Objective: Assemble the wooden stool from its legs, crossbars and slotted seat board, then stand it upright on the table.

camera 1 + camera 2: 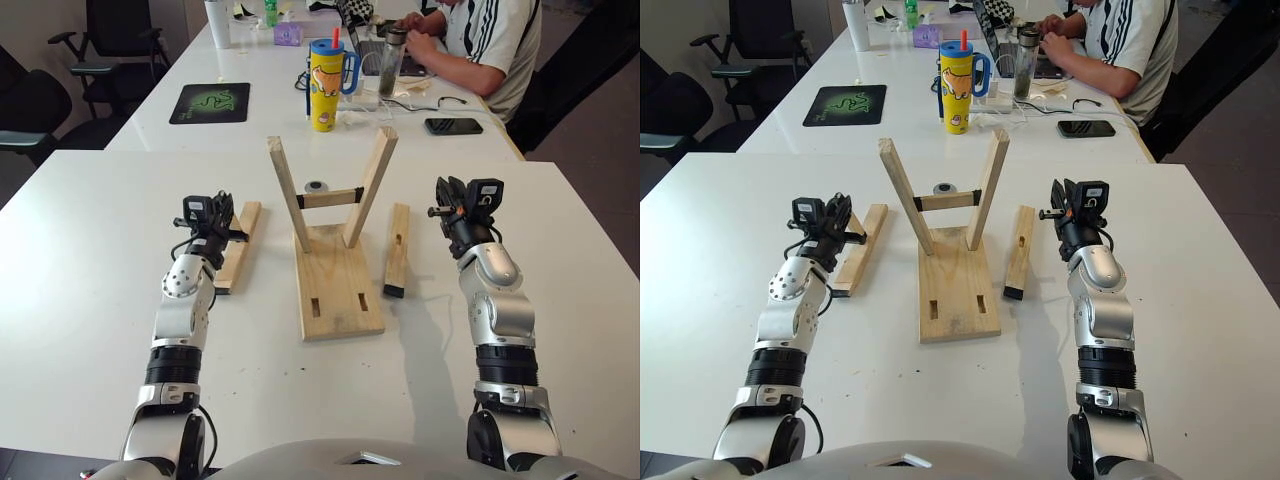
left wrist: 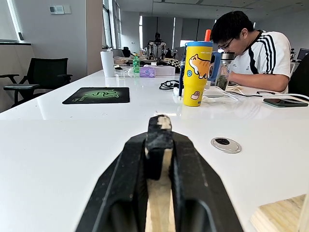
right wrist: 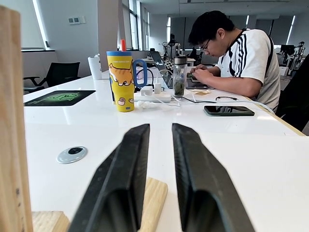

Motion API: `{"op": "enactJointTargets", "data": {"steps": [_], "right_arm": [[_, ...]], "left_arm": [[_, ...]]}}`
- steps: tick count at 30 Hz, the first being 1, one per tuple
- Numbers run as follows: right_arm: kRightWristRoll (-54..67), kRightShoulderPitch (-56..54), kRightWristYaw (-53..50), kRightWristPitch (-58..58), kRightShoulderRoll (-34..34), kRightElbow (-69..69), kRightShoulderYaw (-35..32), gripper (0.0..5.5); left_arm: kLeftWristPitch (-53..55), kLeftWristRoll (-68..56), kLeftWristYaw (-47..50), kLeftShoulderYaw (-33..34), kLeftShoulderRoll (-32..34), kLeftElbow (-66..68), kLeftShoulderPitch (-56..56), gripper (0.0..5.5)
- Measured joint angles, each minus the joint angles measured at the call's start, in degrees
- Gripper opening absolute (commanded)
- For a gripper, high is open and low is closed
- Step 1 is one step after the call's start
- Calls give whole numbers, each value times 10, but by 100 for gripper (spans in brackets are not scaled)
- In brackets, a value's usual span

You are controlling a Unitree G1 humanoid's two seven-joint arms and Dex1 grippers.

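Note:
The slotted seat board [image 1: 338,290] lies flat mid-table. Two legs [image 1: 288,195] [image 1: 370,185] stand up from its far end, joined by a crossbar [image 1: 330,198]. A loose leg [image 1: 238,250] lies to the left of the board. My left gripper [image 1: 222,208] is at that leg's far half. In the left wrist view the left gripper [image 2: 159,137] is shut on the wood, which fills the gap between its fingers. Another loose leg [image 1: 397,245] lies to the right of the board. My right gripper [image 1: 447,190] hovers just right of it, open a narrow gap and holding nothing [image 3: 161,126].
A cable grommet [image 1: 316,186] sits in the table behind the stool. On the adjoining table beyond stand a yellow mug [image 1: 326,85], a phone [image 1: 452,126] and a black mouse pad [image 1: 210,102]. Bare white tabletop lies at both sides and in front.

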Motion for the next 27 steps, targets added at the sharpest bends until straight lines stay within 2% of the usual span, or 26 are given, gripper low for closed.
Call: {"op": "enactJointTargets", "data": {"steps": [3,4,7,10,20,24,27], "right_arm": [[0,0,0,0,0,0,0,85],[0,0,0,0,0,0,0,85],[0,0,-1,0,0,0,0,85],[-1,0,-2,0,1,1,1,85],[-2,0,-3,-2,2,0,2,85],[-2,4,-3,-2,6,-2,4,85],[-2,14,-4,-2,11,-7,8,85]], "left_arm": [[2,5,-1,-2,4,-5,1,44],[6,7,-3,-3,6,-9,1,73],[44,10,-11,-10,13,-22,8,110],[71,6,-15,-9,14,-50,11,110],[149,-30,-7,24,27,-172,-82,110],[173,-28,-3,24,30,-145,-84,110],[201,-10,0,13,31,-66,-81,110]]}}
